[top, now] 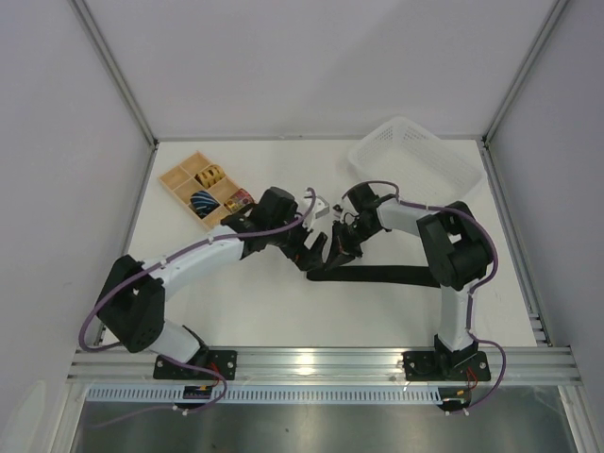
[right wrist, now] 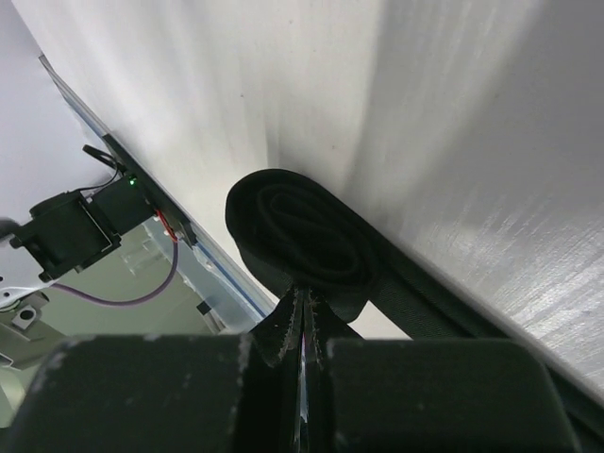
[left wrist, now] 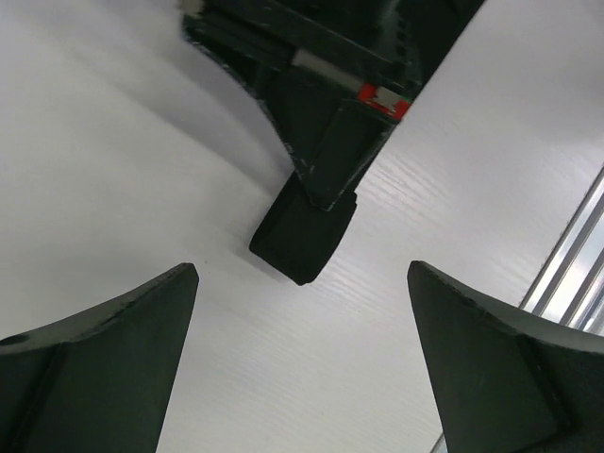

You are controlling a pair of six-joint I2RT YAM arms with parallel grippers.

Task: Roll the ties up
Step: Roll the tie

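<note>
While scanning from 9 o'clock across: wooden tray at 10 o'clock, holding a few coloured rolls, well apart from the work. Next, left tool, spread wide, gripping nothing, hovering just beside the coil. Then right tool, pinched tight on that small black coil near the centre of the counter. Rest of the tie lying flat toward 3 o'clock, not yet rolled. White basket at 1 o'clock. Probably early in the roll. To do it well: keep the pinch firm, turn the coil over toward 3 o'clock along the strip, hold the edges square, bring the open tool in from 9 o'clock to steady the coil before any regrip, guard against inner turns springing loose.
</note>
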